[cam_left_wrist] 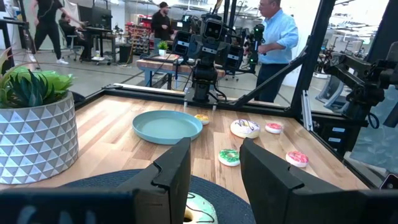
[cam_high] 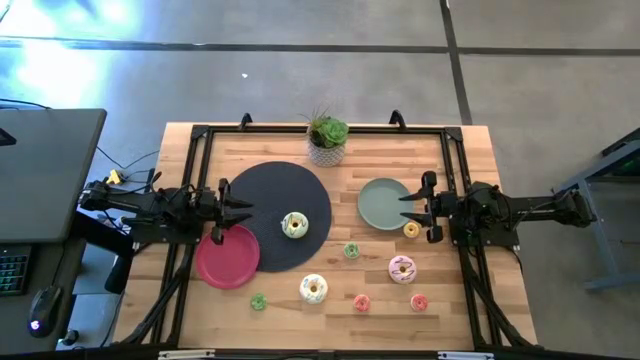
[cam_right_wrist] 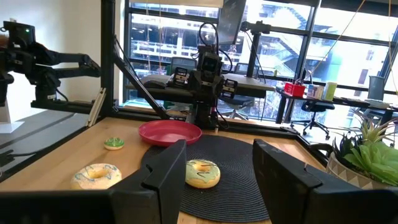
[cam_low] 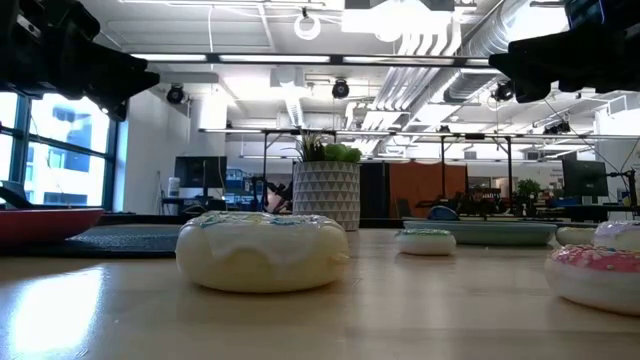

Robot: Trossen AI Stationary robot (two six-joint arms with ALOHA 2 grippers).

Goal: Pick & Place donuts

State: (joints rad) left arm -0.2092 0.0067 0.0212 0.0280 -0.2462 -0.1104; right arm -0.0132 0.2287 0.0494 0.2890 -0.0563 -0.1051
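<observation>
Donuts (cam_high: pixel 314 288) scattered lower centre of the surface (cam_high: pixel 400 310); left gripper (cam_high: pixel 243 210) and right gripper (cam_high: pixel 405 206) both released, mid-frame.

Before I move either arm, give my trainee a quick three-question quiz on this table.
1. True or false: a donut lies on the dark mat.
2. Which plate is nearer the left gripper? A) pink plate B) green plate C) neither
3. Fill in: the small yellow donut lies just beside the ____ plate.

Key:
1. True; a cream-iced one sits on the mat.
2. A; the pink plate lies just below that gripper in the high view, overlapping the mat's edge.
3. Green; it is close to the right gripper too. Both grippers are open and hold nothing.
</observation>
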